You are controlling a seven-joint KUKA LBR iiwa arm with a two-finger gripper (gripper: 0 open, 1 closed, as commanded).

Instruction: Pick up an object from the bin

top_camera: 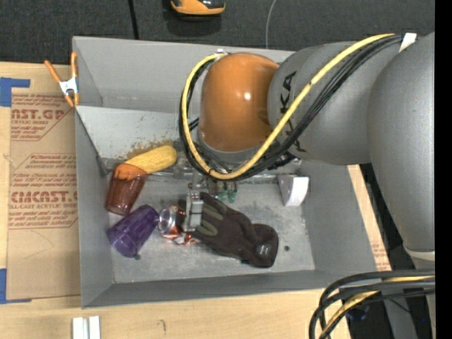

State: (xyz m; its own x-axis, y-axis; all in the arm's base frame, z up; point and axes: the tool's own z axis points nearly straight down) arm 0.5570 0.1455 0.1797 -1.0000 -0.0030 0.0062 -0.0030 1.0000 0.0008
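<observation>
Six loose things lie in the grey bin (212, 277). Nearest is a dark brown glove (244, 235), flat on the floor. Left of the glove, a purple cup (133, 230) lies on its side, and a crushed red and silver can (169, 223) touches the glove's left end. The gripper (198, 221) is down right there, over glove and can; whether it is released or clenched cannot be told. Behind the glove to the left lies a red-brown cup (123, 189), to the right a white piece (296, 189), and farthest a yellow corn cob (154, 159).
</observation>
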